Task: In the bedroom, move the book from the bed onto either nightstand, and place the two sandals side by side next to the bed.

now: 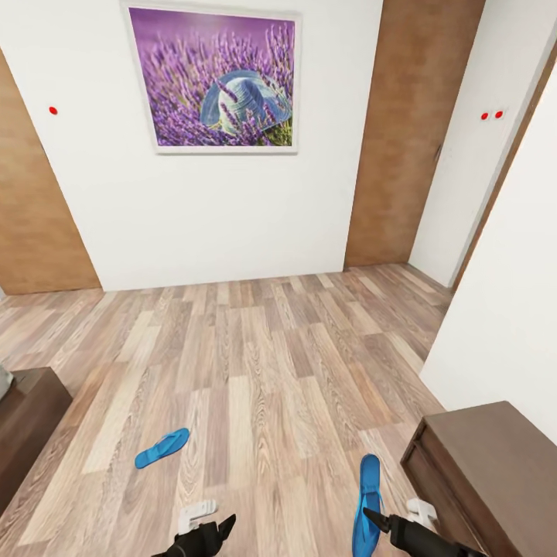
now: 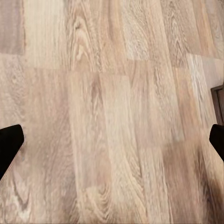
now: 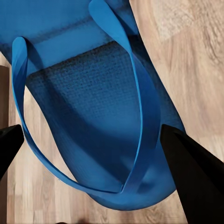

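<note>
Right end effector (image 3: 93,140) astride blue sandal (image 3: 88,93) (fingers apart)

Both arms reach low and forward at the bottom edge of the head view. The left pincer (image 1: 220,528) points ahead and slightly inward, its 2 dark fingers (image 2: 10,143) spread wide at opposite edges of the left wrist view, with nothing between them. The right pincer (image 1: 379,517) angles inward toward the left one, its black fingers (image 3: 191,172) likewise parted; whether they touch anything cannot be told.
</note>
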### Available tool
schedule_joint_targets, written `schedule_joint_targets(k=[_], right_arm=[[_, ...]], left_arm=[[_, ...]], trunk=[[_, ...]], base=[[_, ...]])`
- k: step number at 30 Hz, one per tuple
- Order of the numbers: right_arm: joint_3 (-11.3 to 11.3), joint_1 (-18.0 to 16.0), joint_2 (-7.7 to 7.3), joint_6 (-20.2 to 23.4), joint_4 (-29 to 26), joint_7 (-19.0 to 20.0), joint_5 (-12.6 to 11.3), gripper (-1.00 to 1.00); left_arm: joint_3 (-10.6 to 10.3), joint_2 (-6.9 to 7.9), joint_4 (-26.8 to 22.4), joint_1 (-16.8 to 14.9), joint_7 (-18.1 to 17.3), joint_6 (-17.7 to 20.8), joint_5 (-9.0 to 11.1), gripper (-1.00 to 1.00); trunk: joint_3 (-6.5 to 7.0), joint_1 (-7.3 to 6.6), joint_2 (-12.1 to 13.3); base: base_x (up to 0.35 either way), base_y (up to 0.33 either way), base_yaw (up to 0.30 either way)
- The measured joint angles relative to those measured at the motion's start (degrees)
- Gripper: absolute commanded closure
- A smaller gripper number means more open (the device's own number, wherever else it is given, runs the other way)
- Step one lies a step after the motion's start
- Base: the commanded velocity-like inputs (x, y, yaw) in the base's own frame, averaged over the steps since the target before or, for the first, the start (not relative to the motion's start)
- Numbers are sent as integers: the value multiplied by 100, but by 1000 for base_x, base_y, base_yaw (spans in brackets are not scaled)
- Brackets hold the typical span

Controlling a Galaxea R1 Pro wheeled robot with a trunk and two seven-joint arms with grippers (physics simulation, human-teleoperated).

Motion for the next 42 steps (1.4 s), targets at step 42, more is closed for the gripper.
schedule_joint_targets(k=[42], right_arm=[[0, -1, 0, 0, -2, 2, 0, 100]], left_arm=[[3, 4, 1, 1, -16, 2, 6, -100]], trunk=[[0, 0, 0]], base=[[324, -52, 0]])
